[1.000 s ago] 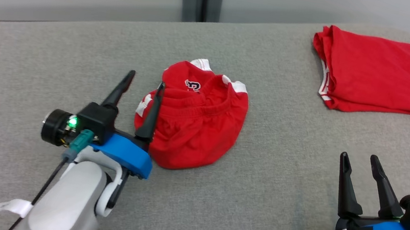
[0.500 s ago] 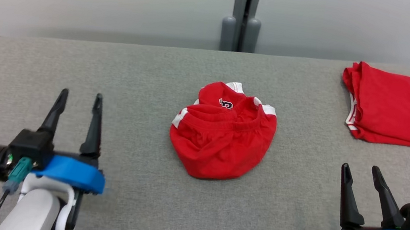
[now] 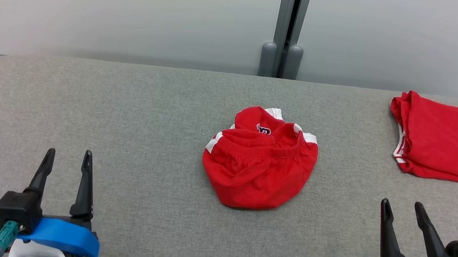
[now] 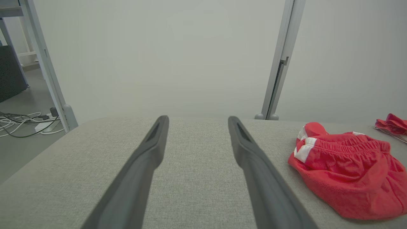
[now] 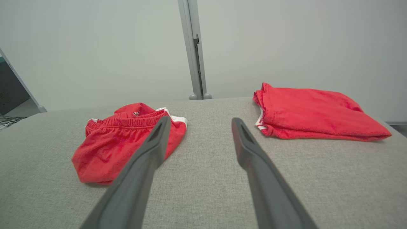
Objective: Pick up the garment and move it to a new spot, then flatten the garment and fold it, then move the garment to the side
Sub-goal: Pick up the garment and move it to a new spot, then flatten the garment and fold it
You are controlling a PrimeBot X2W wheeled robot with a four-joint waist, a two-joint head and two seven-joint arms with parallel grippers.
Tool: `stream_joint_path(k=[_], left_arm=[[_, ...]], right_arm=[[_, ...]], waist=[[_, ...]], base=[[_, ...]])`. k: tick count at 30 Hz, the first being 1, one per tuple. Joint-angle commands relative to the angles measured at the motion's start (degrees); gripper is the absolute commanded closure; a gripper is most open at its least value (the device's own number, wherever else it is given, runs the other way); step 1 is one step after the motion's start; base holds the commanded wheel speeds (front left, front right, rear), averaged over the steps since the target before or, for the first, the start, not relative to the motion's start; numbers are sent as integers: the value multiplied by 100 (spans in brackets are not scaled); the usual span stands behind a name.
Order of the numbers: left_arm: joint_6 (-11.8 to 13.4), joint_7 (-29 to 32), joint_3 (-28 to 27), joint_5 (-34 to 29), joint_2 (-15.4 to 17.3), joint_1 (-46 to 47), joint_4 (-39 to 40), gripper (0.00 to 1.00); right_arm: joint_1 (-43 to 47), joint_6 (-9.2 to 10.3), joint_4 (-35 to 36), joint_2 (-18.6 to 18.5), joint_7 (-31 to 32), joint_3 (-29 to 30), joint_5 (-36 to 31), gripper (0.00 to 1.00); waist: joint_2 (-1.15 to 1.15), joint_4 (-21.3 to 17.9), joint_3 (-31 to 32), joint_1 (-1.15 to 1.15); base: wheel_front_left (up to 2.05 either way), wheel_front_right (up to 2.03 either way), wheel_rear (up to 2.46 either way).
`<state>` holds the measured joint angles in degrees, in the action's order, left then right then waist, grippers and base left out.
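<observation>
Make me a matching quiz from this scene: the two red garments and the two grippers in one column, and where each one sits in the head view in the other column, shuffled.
Column one:
1. crumpled garment
2. folded garment
3. left gripper
4. right gripper

Column two:
A. open, at the lower right corner
B. lying flat at the far right of the grey table
C. open, at the lower left corner
D. bunched up in the middle of the table

Pairs: 1-D, 2-B, 3-C, 4-A
</observation>
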<state>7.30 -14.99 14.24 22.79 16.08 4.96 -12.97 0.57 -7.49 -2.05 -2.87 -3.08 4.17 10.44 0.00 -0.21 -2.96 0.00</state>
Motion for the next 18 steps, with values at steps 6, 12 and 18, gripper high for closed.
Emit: stream_joint_path(k=[6, 12, 18], left_arm=[[12, -25, -21, -43, -24, -182, 108, 0], [5, -25, -36, -74, -32, -170, 140, 0], [1, -25, -60, -93, -46, -142, 131, 0]], right_arm=[[176, -1, 91, -4, 67, 49, -9, 0], [198, -1, 116, -4, 91, 75, -20, 0], [179, -1, 114, -4, 125, 70, -29, 0]], waist=[[0, 55, 31, 0], [0, 98, -4, 0], [0, 102, -9, 0]], base=[[0, 0, 0], [0, 0, 0], [0, 0, 0]])
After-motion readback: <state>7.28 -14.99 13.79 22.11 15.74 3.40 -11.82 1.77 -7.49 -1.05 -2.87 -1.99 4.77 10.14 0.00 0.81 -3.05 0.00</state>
